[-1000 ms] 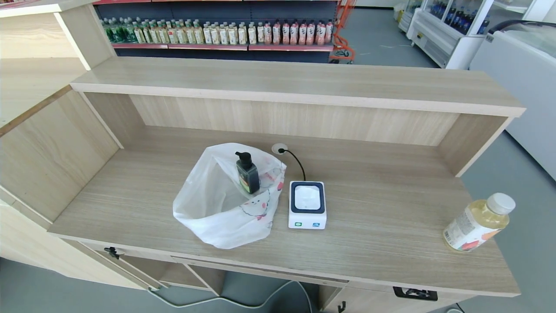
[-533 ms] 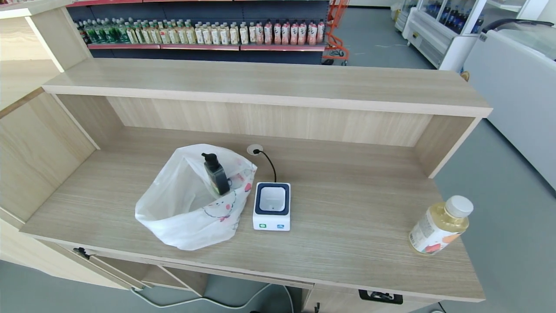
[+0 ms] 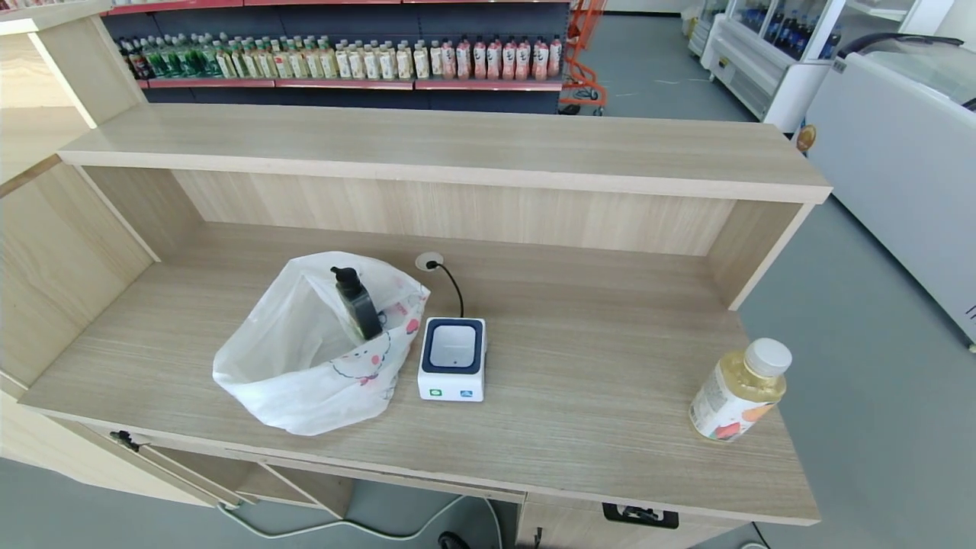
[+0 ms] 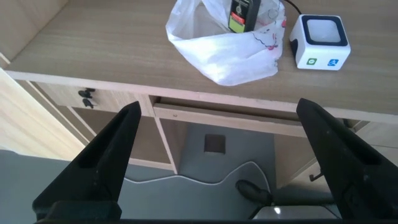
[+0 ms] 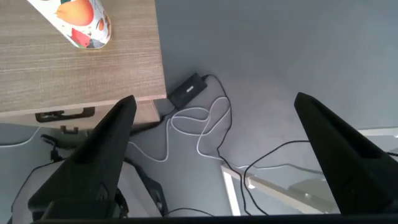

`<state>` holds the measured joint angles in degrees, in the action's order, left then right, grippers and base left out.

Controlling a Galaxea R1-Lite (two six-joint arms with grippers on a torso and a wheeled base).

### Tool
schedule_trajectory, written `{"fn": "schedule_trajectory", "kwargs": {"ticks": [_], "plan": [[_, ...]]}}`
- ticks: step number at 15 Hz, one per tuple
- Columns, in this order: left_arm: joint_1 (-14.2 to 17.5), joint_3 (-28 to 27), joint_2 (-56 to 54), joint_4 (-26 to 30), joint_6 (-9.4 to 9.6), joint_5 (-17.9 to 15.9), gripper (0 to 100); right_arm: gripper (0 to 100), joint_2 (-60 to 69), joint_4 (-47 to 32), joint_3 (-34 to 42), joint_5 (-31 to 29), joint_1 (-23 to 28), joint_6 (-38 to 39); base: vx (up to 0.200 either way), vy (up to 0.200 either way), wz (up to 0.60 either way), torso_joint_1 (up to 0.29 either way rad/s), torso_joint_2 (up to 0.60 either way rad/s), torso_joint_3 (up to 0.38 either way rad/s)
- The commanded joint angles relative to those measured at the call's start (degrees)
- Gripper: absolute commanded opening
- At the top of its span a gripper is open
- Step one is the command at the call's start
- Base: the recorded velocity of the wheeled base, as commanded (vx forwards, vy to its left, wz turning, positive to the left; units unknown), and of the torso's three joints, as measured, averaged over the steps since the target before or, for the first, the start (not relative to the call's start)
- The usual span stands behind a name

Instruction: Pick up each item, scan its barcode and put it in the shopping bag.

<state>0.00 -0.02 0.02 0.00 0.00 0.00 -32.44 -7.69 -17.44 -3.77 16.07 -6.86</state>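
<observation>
Standing in the shopping bag (image 3: 290, 385), seemingly tilted: pump bottle (image 3: 358, 309); drink bottle (image 3: 736, 393) apart.

Light wood counter (image 3: 610, 396) with raised back ledge (image 3: 427, 145); grey floor (image 3: 862, 305). Behind: shelf of bottles (image 3: 343, 61), orange trolley (image 3: 591, 72), white chest freezer (image 3: 900, 152) at right. Cables (image 5: 199, 134) on floor beside counter end

Translucent white is being recorded on the shopping bag (image 3: 305, 374), with a pink-and-red cartoon print. Black is being noted on the pump bottle (image 3: 358, 309), its label green-yellow. The scanner (image 3: 451, 358) is being logged as white, navy-framed, with green and blue marks in front. The juice bottle (image 3: 738, 390): pale yellow, white cap, orange-printed label. The counter (image 3: 595, 366): light wood grain.
</observation>
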Motion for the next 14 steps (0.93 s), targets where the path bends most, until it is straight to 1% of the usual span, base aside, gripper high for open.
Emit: {"fn": "schedule_trajectory", "kwargs": {"ticks": [1,2,3,4,6,7,9,10,11,13,14], "plan": [[0.00,0.02,-0.02,0.00,0.00,0.00,100,100,-1.31,0.31,1.54,0.78,-0.16,0.10,0.000,0.000,0.00,0.000,0.00,0.000],[0.00,0.02,-0.02,0.00,0.00,0.00,100,100,-2.45,0.40,1.62,1.75,-0.60,0.18,0.000,0.000,0.00,0.000,0.00,0.000],[0.00,0.02,-0.02,0.00,0.00,0.00,100,100,-3.86,0.84,1.71,1.83,-2.27,0.62,0.000,0.000,0.00,0.000,0.00,0.000],[0.00,0.02,-0.02,0.00,0.00,0.00,100,100,-6.23,3.12,1.98,1.83,-4.82,3.26,0.000,0.000,0.00,0.000,0.00,0.000],[0.00,0.02,-0.02,0.00,0.00,0.00,100,100,-11.15,9.98,1.98,1.75,-10.53,8.01,0.000,0.000,0.00,0.000,0.00,0.000],[0.00,0.02,-0.02,0.00,0.00,0.00,100,100,-14.85,14.81,1.89,1.48,-12.90,9.41,0.000,0.000,0.00,0.000,0.00,0.000],[0.00,0.02,-0.02,0.00,0.00,0.00,100,100,-21.53,22.63,2.15,1.48,-15.10,9.41,0.000,0.000,0.00,0.000,0.00,0.000],[0.00,0.02,-0.02,0.00,0.00,0.00,100,100,-23.81,24.92,2.33,0.95,-16.24,9.41,0.000,0.000,0.00,0.000,0.00,0.000],[0.00,0.02,-0.02,0.00,0.00,0.00,100,100,-27.15,27.99,2.85,-0.98,-17.47,9.41,0.000,0.000,0.00,0.000,0.00,0.000],[0.00,0.02,-0.02,0.00,0.00,0.00,100,100,-31.46,31.51,4.17,-3.26,-19.49,9.32,0.000,0.000,0.00,0.000,0.00,0.000],[0.00,0.02,-0.02,0.00,0.00,0.00,100,100,-32.34,31.69,4.26,-3.53,-19.85,9.41,0.000,0.000,0.00,0.000,0.00,0.000]]}}
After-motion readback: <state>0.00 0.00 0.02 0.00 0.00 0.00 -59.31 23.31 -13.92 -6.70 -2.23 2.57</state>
